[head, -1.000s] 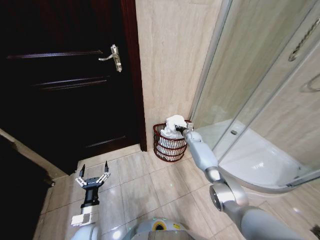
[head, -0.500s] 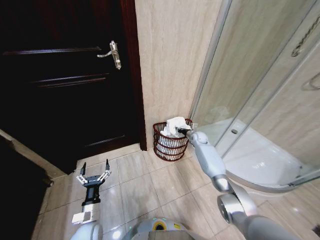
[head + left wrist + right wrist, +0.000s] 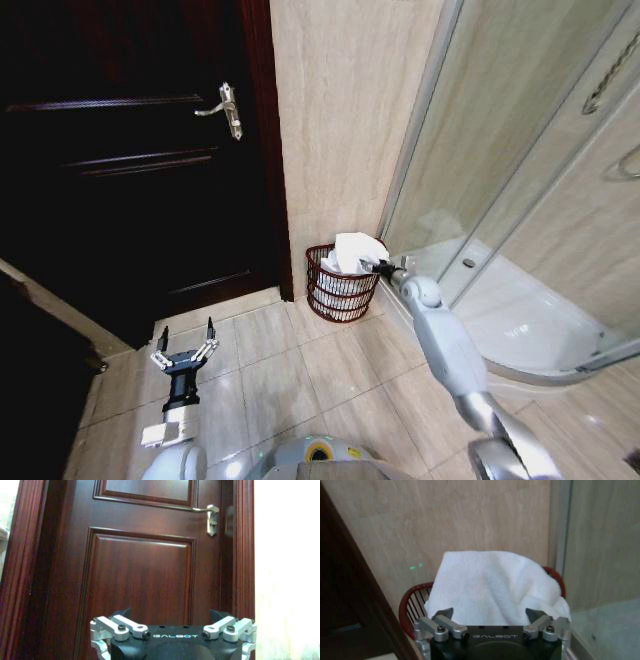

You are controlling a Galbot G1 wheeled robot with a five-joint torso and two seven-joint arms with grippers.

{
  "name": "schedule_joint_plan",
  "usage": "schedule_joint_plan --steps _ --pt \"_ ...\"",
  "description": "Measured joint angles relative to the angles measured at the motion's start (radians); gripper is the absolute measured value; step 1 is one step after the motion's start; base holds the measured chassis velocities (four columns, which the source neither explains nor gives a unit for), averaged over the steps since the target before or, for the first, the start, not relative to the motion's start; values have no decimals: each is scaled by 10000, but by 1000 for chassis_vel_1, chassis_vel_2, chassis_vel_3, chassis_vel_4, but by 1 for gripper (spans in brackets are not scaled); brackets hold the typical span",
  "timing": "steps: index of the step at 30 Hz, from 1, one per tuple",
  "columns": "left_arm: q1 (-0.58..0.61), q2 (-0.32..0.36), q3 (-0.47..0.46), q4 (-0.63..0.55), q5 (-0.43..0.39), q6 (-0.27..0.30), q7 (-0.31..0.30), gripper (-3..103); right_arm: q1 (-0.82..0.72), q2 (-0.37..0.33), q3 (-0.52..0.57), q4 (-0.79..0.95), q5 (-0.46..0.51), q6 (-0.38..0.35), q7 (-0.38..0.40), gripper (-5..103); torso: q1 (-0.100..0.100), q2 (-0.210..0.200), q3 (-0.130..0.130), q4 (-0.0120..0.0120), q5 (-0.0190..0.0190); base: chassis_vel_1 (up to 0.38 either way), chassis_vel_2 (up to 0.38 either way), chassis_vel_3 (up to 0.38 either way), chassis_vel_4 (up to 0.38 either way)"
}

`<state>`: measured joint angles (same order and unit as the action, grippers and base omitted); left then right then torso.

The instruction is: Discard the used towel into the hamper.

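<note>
Towel [image 3: 352,250]: white, heaped in the hamper and standing up above its rim; in the right wrist view it [image 3: 492,587] drapes over the rim's far side.
Hamper [image 3: 338,292]: dark red open-weave basket on the floor in the corner, at about 12 o'clock from the robot's base; its rim [image 3: 409,602] curves around the towel.
Right pincer [image 3: 382,267]: at the hamper's 3 o'clock edge, just beside the towel; its fingers [image 3: 441,614] stand spread apart with nothing between them.
Left pincer [image 3: 183,350]: low over the floor at about 10 o'clock from the base, well apart from the hamper, fingers [image 3: 208,346] spread and holding nothing; it faces the door.
Door [image 3: 130,170]: dark wood, at the hamper's 9 o'clock, with a metal handle [image 3: 227,108].
Wall [image 3: 340,120]: beige tile, at the hamper's 12 o'clock.
Shower [image 3: 520,200]: glass enclosure at the hamper's 3 o'clock, with a white tray [image 3: 520,320].
Floor [image 3: 300,380]: beige tiles.
</note>
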<state>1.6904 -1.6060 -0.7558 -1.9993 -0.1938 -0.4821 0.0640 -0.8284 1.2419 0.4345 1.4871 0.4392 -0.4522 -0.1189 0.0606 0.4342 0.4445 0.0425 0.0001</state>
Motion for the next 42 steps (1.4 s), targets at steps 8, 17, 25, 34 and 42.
schedule_joint_plan --steps 8,17,25,34,42 --pt "-187 198 171 7 -115 288 -59 100 -2234 469 682 2357 -1120 2127 678 100 7 19 9 3 -3 0 0 0 0" --pt "-51 255 264 -141 -66 346 -68 100 -4377 747 1351 4159 -2352 3629 697 100 12 31 16 -1 0 0 0 0 0" --pt "-1 326 344 -279 -62 336 -36 100 -5313 836 1699 4915 -2644 3982 762 100 16 39 21 1 -2 0 0 0 0" --pt "15 383 342 -371 -144 304 -29 100 -5439 886 1639 5079 -2703 3971 731 100 20 43 25 1 -2 0 0 0 0" --pt "54 281 317 -429 77 305 -34 100 -5622 825 1627 5116 -2491 4041 534 100 20 47 27 1 -1 0 0 0 0"
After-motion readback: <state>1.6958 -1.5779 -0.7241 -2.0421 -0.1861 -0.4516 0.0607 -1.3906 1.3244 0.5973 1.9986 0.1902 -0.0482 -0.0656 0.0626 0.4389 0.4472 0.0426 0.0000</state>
